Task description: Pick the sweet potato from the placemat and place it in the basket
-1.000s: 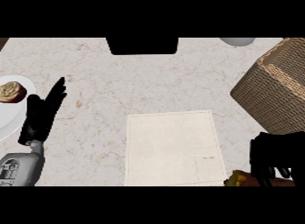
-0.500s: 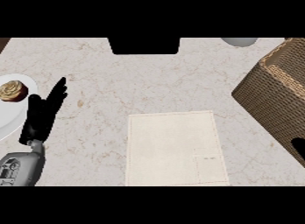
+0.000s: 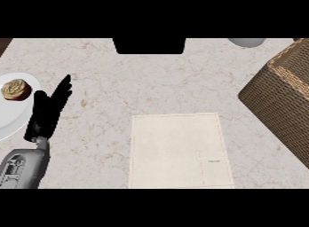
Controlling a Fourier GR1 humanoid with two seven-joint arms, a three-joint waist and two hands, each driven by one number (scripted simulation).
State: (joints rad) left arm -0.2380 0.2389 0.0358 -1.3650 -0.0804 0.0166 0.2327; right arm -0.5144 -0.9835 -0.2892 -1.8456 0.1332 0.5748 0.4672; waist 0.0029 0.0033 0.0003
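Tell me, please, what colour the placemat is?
Off-white placemat, shown best in the head view.

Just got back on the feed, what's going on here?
Nothing is being handled in view right now. The left robot hand rests open on the counter, beside a plate holding a muffin. The placemat lies bare, with no sweet potato on it. The basket stands at the right edge. The right robot hand and the sweet potato are out of view.

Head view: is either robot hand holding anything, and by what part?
Nothing is visibly held. The left robot hand rests open, fingers straight, beside the plate. The right robot hand is out of view, and no sweet potato shows on the placemat.
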